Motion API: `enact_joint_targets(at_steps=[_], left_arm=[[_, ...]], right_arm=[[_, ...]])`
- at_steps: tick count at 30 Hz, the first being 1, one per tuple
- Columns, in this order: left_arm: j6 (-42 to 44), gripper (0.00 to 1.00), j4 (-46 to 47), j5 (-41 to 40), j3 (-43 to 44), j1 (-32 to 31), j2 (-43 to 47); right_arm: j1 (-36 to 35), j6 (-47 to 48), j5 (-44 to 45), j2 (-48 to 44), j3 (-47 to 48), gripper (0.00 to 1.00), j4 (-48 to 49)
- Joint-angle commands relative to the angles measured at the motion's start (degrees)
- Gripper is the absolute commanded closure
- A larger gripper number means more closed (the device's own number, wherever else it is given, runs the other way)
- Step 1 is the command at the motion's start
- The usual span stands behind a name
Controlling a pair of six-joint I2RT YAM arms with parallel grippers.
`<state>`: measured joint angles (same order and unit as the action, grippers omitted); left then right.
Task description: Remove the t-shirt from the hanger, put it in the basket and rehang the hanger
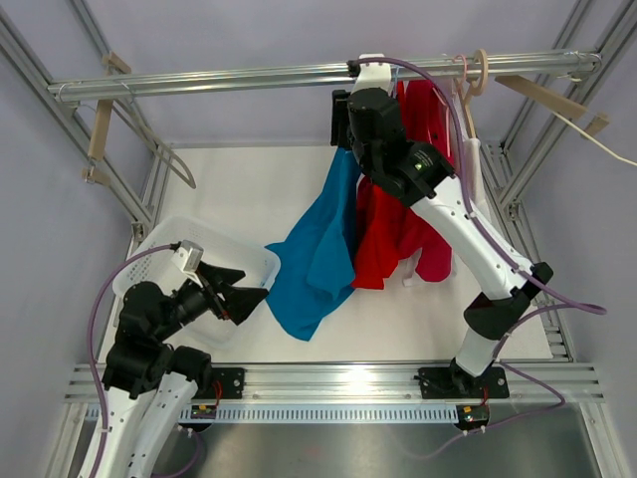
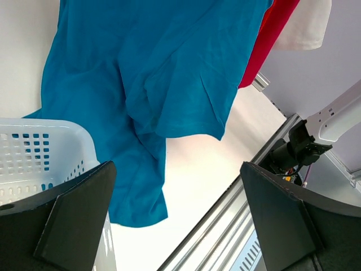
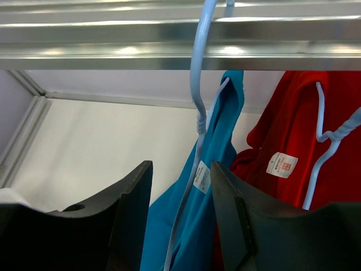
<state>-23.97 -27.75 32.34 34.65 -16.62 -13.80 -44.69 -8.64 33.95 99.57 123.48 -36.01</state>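
A blue t-shirt [image 1: 317, 251] hangs slack from a light blue wire hanger [image 3: 196, 96] hooked on the metal rail [image 1: 219, 78]. In the right wrist view the shirt [image 3: 217, 192] clings to one side of the hanger by its collar, label showing. My right gripper [image 1: 342, 118] is up beside the rail; its jaws [image 3: 180, 175] are open, with the hanger wire and shirt collar just beyond the gap, and I cannot tell if they touch. My left gripper [image 1: 242, 295] is open and empty, low near the shirt's hem [image 2: 138, 197], apart from it [image 2: 176, 172].
A red t-shirt [image 1: 396, 224] hangs right of the blue one on its own light hanger [image 3: 318, 135]. A white perforated basket [image 1: 159, 244] stands at the left, beside my left gripper. Wooden hangers [image 1: 100, 129] and a pink one [image 1: 478, 70] hang on the rail.
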Motion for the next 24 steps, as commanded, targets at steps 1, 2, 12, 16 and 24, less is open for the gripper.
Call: enact_joint_targets(at_steps=[1, 2, 12, 16, 24], left_arm=[[0.3, 0.01, 1.9, 0.2, 0.0, -0.3, 0.9], [0.4, 0.01, 1.8, 0.3, 0.0, -0.4, 1.0], [0.3, 0.01, 1.9, 0.3, 0.0, -0.4, 1.1], [0.3, 0.01, 1.8, 0.4, 0.0, -0.4, 1.2], [0.2, 0.01, 1.8, 0.3, -0.1, -0.4, 1.6]], right_arm=[[-0.5, 2.0, 5.9, 0.6, 3.8, 0.49, -1.6], [-0.5, 2.1, 6.2, 1.1, 3.7, 0.51, -1.6], [-0.6, 2.9, 9.1, 1.9, 2.6, 0.71, -1.8], [-0.5, 3.5, 9.6, 2.1, 3.0, 0.77, -1.9], [-0.5, 5.2, 11.3, 2.1, 3.1, 1.0, -1.3]])
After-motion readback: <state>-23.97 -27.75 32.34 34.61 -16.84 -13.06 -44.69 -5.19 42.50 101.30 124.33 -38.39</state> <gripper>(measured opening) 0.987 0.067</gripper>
